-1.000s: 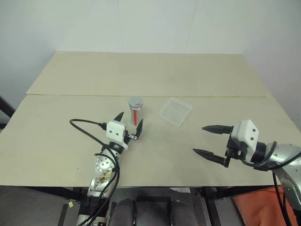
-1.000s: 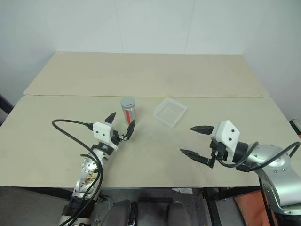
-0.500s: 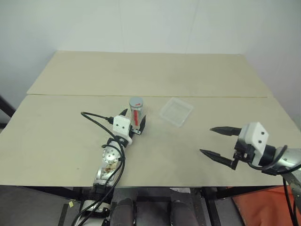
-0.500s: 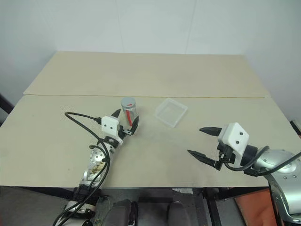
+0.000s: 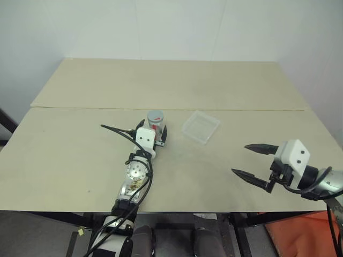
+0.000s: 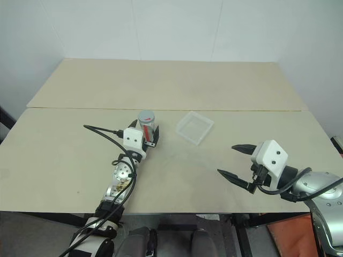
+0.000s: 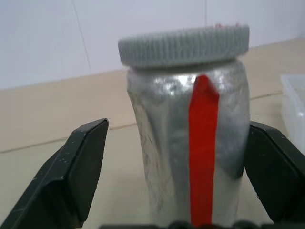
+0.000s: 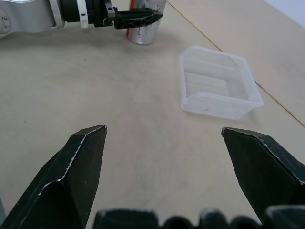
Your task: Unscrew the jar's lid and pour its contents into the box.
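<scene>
The jar, a silvery cylinder with a red stripe, stands upright near the table's middle with its grey lid screwed on. My left gripper is open, one black finger on each side of the jar body, and I see a gap between the fingers and the jar. The contents are hidden inside the jar. The clear plastic box lies just right of the jar. My right gripper hangs open and holds nothing over the table's front right, well apart from both.
The tan table has a seam running across it behind the jar. A white wall rises behind the far edge. A black cable loops from my left wrist over the table.
My left gripper has moved forward until its open fingers stand on both sides of the jar. My right gripper has drifted a little to the right, still open.
</scene>
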{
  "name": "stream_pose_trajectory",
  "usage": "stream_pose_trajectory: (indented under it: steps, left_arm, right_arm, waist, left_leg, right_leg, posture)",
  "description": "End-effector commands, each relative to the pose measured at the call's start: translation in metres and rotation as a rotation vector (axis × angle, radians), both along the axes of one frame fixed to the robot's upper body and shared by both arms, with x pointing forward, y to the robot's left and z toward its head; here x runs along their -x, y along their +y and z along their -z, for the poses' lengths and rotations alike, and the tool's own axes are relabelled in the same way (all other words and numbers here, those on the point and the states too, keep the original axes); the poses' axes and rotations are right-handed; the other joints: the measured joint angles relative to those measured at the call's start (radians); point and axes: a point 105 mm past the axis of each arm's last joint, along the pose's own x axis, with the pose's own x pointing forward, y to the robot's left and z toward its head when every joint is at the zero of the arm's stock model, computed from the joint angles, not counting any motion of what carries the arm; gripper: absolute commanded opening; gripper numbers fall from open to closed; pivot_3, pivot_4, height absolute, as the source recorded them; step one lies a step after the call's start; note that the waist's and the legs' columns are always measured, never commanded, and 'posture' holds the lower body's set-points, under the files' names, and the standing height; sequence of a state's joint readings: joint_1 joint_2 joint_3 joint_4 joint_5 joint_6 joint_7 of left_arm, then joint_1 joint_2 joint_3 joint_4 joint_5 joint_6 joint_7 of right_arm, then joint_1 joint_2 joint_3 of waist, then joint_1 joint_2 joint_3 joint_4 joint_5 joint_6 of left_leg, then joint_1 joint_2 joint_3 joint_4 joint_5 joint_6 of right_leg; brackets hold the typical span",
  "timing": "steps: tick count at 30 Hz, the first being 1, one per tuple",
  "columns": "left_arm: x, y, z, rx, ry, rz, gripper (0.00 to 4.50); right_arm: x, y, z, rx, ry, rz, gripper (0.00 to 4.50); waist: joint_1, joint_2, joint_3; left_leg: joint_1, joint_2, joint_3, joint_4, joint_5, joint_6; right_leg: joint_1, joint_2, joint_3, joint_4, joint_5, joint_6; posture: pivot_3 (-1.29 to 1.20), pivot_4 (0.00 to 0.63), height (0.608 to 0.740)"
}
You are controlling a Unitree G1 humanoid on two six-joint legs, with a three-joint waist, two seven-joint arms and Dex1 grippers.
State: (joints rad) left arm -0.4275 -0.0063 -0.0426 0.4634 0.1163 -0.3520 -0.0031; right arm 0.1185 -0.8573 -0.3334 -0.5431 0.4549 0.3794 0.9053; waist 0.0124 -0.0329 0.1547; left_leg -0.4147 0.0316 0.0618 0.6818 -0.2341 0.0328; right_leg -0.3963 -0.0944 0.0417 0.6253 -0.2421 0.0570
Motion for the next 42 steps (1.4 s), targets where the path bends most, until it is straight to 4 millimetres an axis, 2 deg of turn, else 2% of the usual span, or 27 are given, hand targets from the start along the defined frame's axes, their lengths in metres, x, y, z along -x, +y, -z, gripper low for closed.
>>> stream_pose_trajectory:
  steps: [1,8,11,20,23,29,33,37,42]
  left_arm:
    - [0.002,-0.012,-0.011,0.004,-0.07,0.004,4.48]
    - [0.002,-0.015,-0.01,-0.014,-0.089,-0.076,4.48]
    - [-0.001,-0.011,-0.01,-0.028,-0.093,-0.149,4.48]
    - [-0.002,-0.009,-0.006,-0.013,-0.074,-0.164,4.48]
    - [-0.001,-0.01,-0.004,-0.005,-0.067,-0.156,3.87]
    - [-0.003,-0.009,0.003,-0.003,-0.031,-0.165,1.99]
    - [-0.004,-0.009,0.004,0.004,-0.024,-0.162,1.93]
    - [-0.006,-0.005,-0.003,0.018,-0.044,-0.16,1.93]
    - [0.0,0.005,-0.029,0.075,-0.124,-0.066,1.93]
  right_arm:
    - [0.001,-0.003,-0.014,0.041,-0.07,0.002,4.5]
    - [0.001,-0.002,-0.015,0.043,-0.078,0.007,4.5]
    - [0.002,-0.003,-0.014,0.046,-0.082,0.012,4.5]
    - [0.004,-0.004,-0.014,0.049,-0.083,0.021,4.5]
    - [0.005,-0.004,-0.013,0.057,-0.08,0.021,4.5]
    - [0.004,-0.004,-0.014,0.06,-0.086,0.026,4.5]
    - [0.003,-0.004,-0.014,0.065,-0.09,0.032,4.5]
    - [0.003,-0.003,-0.015,0.067,-0.092,0.03,4.5]
    - [-0.001,0.005,-0.023,0.047,-0.133,0.022,4.5]
  waist:
    - [0.0,0.0,0.0]
    - [0.0,0.0,0.0]
    - [0.0,0.0,0.0]
    - [0.0,0.0,0.0]
    - [0.0,0.0,0.0]
    - [0.0,0.0,0.0]
    - [0.0,0.0,0.0]
    - [0.0,0.0,0.0]
    - [-0.005,0.0,0.0]
  left_leg:
    - [0.0,0.0,0.0,0.0,0.0,0.0]
    - [0.0,0.0,0.0,0.0,0.0,0.0]
    - [0.0,0.0,0.0,0.0,0.0,0.0]
    - [0.0,0.0,0.0,0.0,0.0,0.0]
    - [0.0,0.0,0.0,0.0,0.0,0.0]
    - [0.0,0.0,0.0,0.0,0.0,0.0]
    - [0.001,0.0,0.0,0.0,0.0,0.0]
    - [0.001,0.0,0.0,0.0,0.0,0.0]
    - [0.001,0.0,0.0,0.0,0.0,0.0]
  right_leg:
    - [0.0,0.0,0.0,0.0,0.0,0.0]
    - [0.0,0.0,0.0,0.0,0.0,0.0]
    - [0.0,0.0,0.0,0.0,0.0,0.0]
    - [0.0,0.0,0.0,0.0,0.0,0.0]
    - [0.0,0.0,0.0,0.0,0.0,0.0]
    - [0.0,0.0,0.0,0.0,0.0,0.0]
    - [0.0,0.0,0.0,0.0,0.0,0.0]
    - [0.001,0.0,0.0,0.0,0.0,0.0]
    - [0.001,0.0,0.0,0.001,0.0,0.0]
  posture:
    - [0.0,0.15,0.74]
    - [0.0,0.15,0.74]
    - [0.0,0.15,0.74]
    - [0.0,0.15,0.74]
    - [0.0,0.15,0.74]
    - [0.0,0.15,0.74]
    - [0.0,0.15,0.74]
    - [0.0,0.15,0.74]
    - [0.0,0.15,0.74]
